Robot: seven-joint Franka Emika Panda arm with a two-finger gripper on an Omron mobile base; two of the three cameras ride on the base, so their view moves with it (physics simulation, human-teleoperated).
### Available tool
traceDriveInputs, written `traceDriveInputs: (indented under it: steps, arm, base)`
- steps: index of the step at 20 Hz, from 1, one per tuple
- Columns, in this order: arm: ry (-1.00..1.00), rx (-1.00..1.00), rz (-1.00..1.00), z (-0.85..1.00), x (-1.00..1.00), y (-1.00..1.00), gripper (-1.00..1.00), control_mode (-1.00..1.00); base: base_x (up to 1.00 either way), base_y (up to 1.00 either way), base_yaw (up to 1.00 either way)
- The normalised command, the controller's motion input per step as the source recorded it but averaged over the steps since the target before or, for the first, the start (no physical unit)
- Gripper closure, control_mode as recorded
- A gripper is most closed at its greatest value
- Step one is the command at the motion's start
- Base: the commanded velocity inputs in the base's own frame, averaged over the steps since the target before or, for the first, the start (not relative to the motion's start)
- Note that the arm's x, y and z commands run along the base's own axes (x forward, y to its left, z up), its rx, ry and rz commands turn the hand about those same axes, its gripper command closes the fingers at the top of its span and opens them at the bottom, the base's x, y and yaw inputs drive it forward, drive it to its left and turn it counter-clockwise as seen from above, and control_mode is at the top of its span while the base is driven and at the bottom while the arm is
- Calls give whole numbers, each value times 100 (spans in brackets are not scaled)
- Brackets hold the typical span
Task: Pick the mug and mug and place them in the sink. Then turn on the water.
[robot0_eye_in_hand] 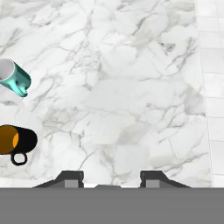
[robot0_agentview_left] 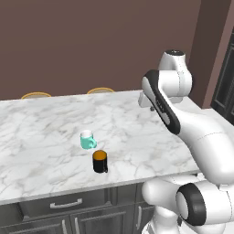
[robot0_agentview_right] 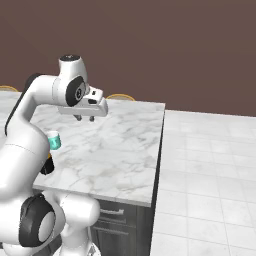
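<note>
Two mugs stand upright, close together, near the front edge of the marble counter [robot0_agentview_left: 41, 137]. The teal mug [robot0_agentview_left: 87, 140] [robot0_agentview_right: 54, 142] [robot0_eye_in_hand: 15, 78] has a white inside. Just in front of it is the black mug [robot0_agentview_left: 100, 162] [robot0_eye_in_hand: 17, 140] with an orange inside; in the right base view my arm largely hides it. My gripper [robot0_agentview_right: 85, 119] [robot0_eye_in_hand: 111, 178] hovers above bare counter well to the right of both mugs, pointing down. It is open with nothing between its fingers. The sink and the water are out of view.
The counter ends in a right edge [robot0_agentview_right: 161, 150], with pale tiled floor [robot0_agentview_right: 210, 165] beyond. Two yellow chair backs [robot0_agentview_left: 35, 95] [robot0_agentview_left: 100, 90] rise behind the far edge. Dark drawers [robot0_agentview_left: 66, 203] sit under the front edge.
</note>
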Motion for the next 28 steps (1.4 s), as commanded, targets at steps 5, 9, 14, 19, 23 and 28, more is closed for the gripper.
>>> traceDriveInputs:
  steps: [5, 9, 14, 19, 23, 28]
  arm:
    - [2, 0, 0, 0, 0, 0, -100, -100]
    - [3, 0, 0, -4, 0, 10, -100, -100]
    - [4, 0, 0, -9, 0, 18, -100, -100]
    - [6, 0, 0, -19, 0, 27, -100, -100]
    - [11, 0, 0, -17, 0, 22, -100, -100]
    - [12, 0, 0, -15, 0, 15, -100, -100]
  base:
    - [0, 0, 0]
    - [0, 0, 0]
    - [0, 0, 0]
    - [0, 0, 0]
    - [0, 0, 0]
    - [0, 0, 0]
